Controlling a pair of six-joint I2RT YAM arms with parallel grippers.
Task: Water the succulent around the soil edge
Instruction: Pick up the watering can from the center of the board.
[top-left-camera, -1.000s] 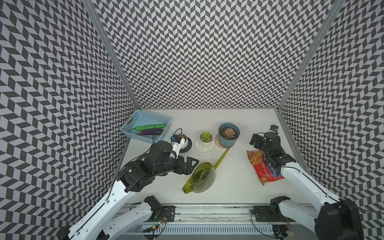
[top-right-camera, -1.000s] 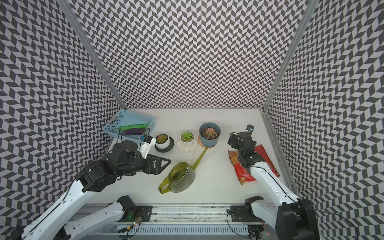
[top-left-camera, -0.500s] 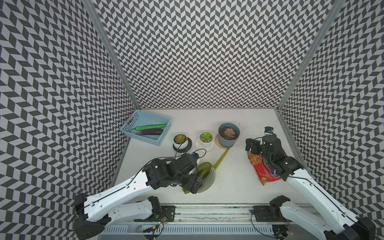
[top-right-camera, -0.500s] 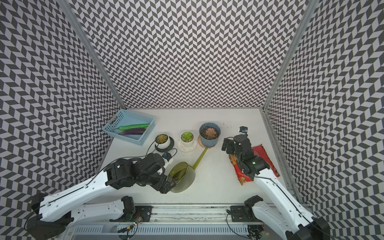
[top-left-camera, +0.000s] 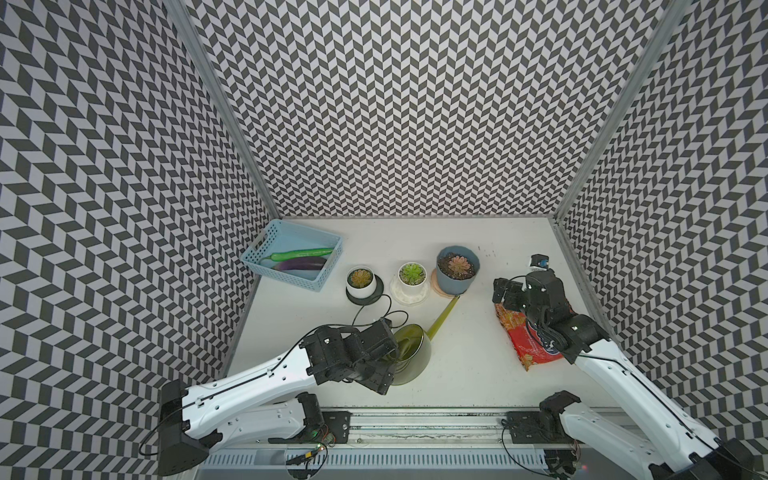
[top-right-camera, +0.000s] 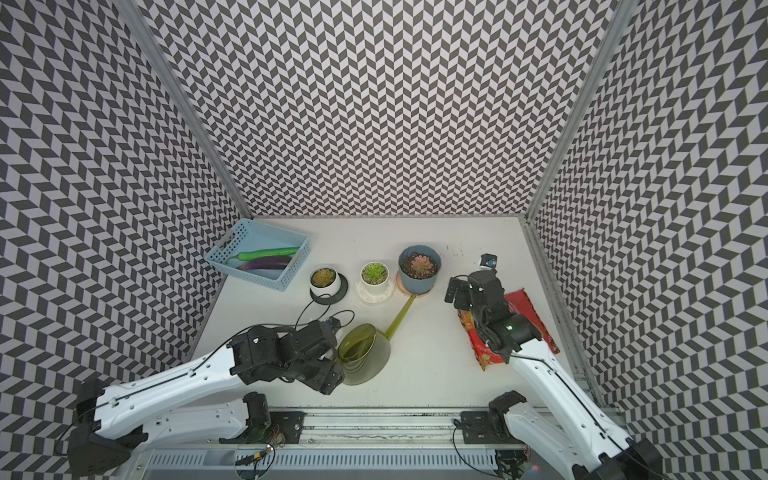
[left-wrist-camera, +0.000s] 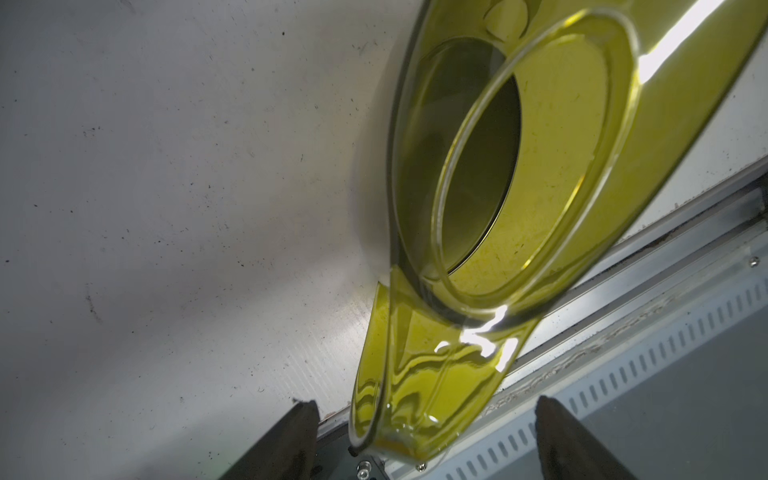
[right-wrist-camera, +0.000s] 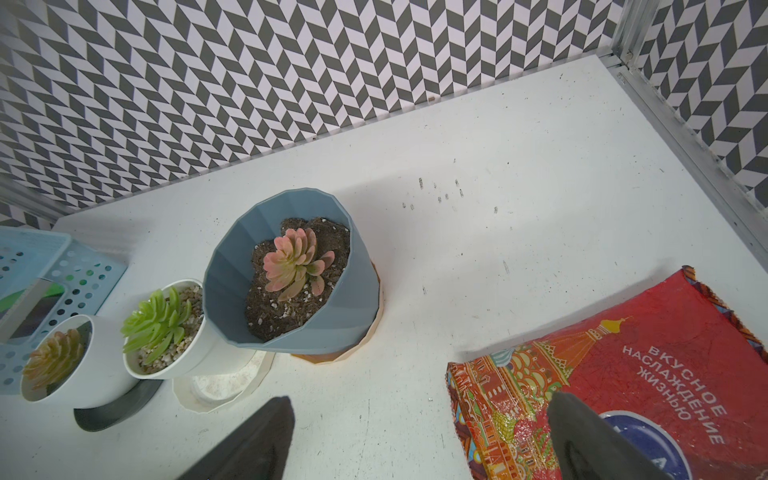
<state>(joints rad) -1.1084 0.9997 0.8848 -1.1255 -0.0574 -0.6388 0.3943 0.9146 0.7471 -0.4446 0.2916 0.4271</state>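
An olive-green see-through watering can (top-left-camera: 411, 353) stands near the table's front, its spout (top-left-camera: 444, 311) aimed at the pots. My left gripper (top-left-camera: 388, 357) is open around the can's handle (left-wrist-camera: 424, 390), with a gap showing on each side of the handle. Three potted succulents stand in a row: a pink one in a blue pot (top-left-camera: 457, 268), a green one in a white pot (top-left-camera: 412, 276), and a yellowish one in a white pot (top-left-camera: 360, 280) on a black saucer. My right gripper (right-wrist-camera: 419, 419) hangs open and empty, just right of the blue pot (right-wrist-camera: 332, 316).
A light-blue basket (top-left-camera: 266, 255) holding a green vegetable and an aubergine stands at the back left. A red snack bag (top-left-camera: 534, 349) lies under my right arm. The small black and blue object (top-left-camera: 539, 261) near the right wall is my right wrist's camera. Patterned walls close three sides.
My left arm dropped low and moved in onto the can's handle, its jaws narrowing. My right arm shifted a little toward the blue pot and stayed open.
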